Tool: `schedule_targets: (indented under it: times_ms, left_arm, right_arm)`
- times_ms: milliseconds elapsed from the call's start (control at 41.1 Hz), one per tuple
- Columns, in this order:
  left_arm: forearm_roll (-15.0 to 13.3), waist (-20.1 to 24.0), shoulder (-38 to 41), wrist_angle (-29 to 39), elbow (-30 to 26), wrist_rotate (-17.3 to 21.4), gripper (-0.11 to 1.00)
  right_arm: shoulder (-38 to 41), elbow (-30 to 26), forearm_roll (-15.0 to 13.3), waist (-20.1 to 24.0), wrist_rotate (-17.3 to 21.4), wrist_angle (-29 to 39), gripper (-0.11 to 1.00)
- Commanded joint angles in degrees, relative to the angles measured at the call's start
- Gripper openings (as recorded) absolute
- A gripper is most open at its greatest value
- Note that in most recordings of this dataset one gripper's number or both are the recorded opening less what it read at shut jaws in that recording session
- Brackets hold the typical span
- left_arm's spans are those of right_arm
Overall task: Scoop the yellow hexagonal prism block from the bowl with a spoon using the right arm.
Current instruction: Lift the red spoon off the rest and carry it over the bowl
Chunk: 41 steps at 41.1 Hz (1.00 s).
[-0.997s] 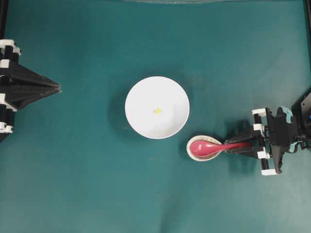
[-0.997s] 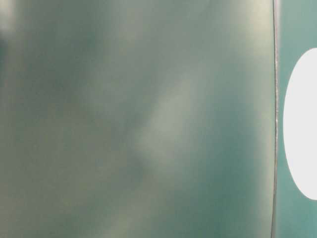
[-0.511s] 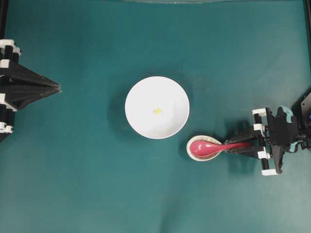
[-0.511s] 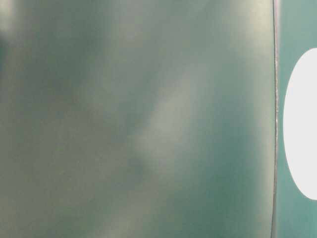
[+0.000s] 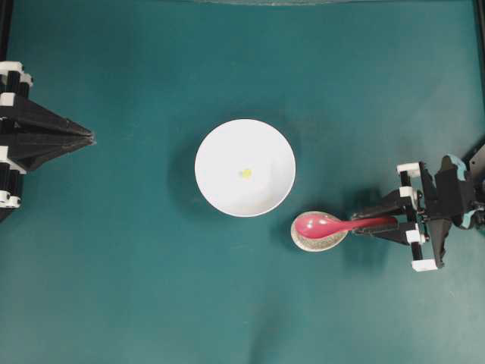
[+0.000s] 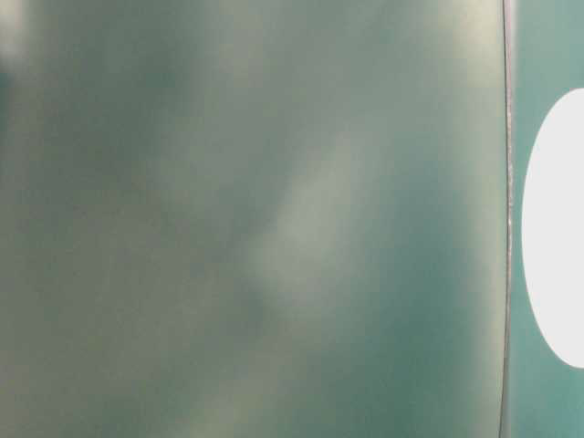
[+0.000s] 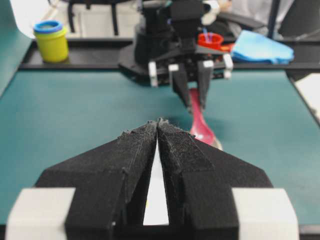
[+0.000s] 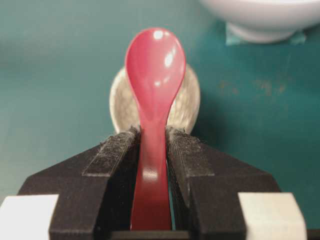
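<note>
Black left gripper (image 5: 89,138) parked far left, jaws pinched shut on nothing; white bowl (image 5: 220,193) mid-table, yellow hexagonal prism block (image 5: 245,173) sitting near its centre; pink-red spoon (image 5: 322,225) just right of it, scoop over small speckled dish (image 5: 314,242), handle clamped in right gripper (image 5: 377,224); grip looks narrow, so my guess is spoon could twist or slip once scoop hits bowl wall; tiny block might skate away too
</note>
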Motion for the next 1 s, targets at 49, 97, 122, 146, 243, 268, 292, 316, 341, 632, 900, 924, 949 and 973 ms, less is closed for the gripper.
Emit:
schedule_targets:
  times_ms: [49,97,122,146,243,268,292,316,341,632,900,924,949,973]
  left_arm:
    - [0.18,0.09,0.35,-0.35,-1.49,0.00,0.11]
    - [0.18,0.09,0.35,-0.35,-1.41,0.00,0.11]
    - [0.18,0.09,0.35,-0.26,-1.41,0.00,0.11]
    - [0.18,0.09,0.26,-0.35,-1.41,0.00,0.11]
    - [0.18,0.09,0.26,-0.35,-1.41,-0.09,0.11]
    - [0.18,0.09,0.26,-0.26,-1.41,-0.09,0.11]
    - [0.18,0.09,0.35,-0.26,-1.49,-0.09,0.11]
    - [0.18,0.09,0.26,-0.26,-1.41,-0.09,0.11]
    - [0.18,0.09,0.26,-0.26,-1.49,-0.09,0.11]
    - [0.18,0.09,0.35,-0.35,-1.41,-0.09,0.11]
    - [0.18,0.09,0.44,-0.26,-1.41,-0.09,0.11]
    - [0.18,0.09,0.44,-0.26,-1.41,-0.09,0.11]
    - [0.18,0.09,0.53,-0.26,-1.41,-0.09,0.11]
    - [0.18,0.09,0.53,-0.35,-1.41,-0.09,0.11]
  right_arm:
    - [-4.04,-0.88,0.18,-0.53,-1.49,0.62,0.25]
    - [-5.10,-1.14,0.18,-0.79,-2.20,1.23,0.25]
    - [-5.54,-1.23,0.18,-0.88,-2.55,1.49,0.25]
    - [-6.24,-1.32,0.18,-0.97,-2.99,2.02,0.25]
    - [-8.79,-2.02,0.18,-1.85,-4.66,4.57,0.25]
    - [-9.40,-2.20,0.18,-2.11,-5.10,5.36,0.25]
    - [-10.28,-2.64,0.18,-2.64,-5.62,6.42,0.25]
    - [-10.81,-2.81,0.18,-2.90,-6.06,7.38,0.25]
    - [-11.34,-3.08,0.18,-3.25,-6.59,8.35,0.25]
    - [-20.21,-9.49,0.00,-10.55,-15.03,30.23,0.25]
    - [-26.81,-15.47,-0.26,-18.19,-20.21,46.32,0.25]
    - [-27.16,-15.73,-0.26,-18.63,-20.30,46.93,0.25]
    - [-27.51,-15.91,-0.35,-19.07,-20.48,47.64,0.25]
    - [-27.95,-16.17,-0.44,-19.60,-20.57,48.60,0.25]
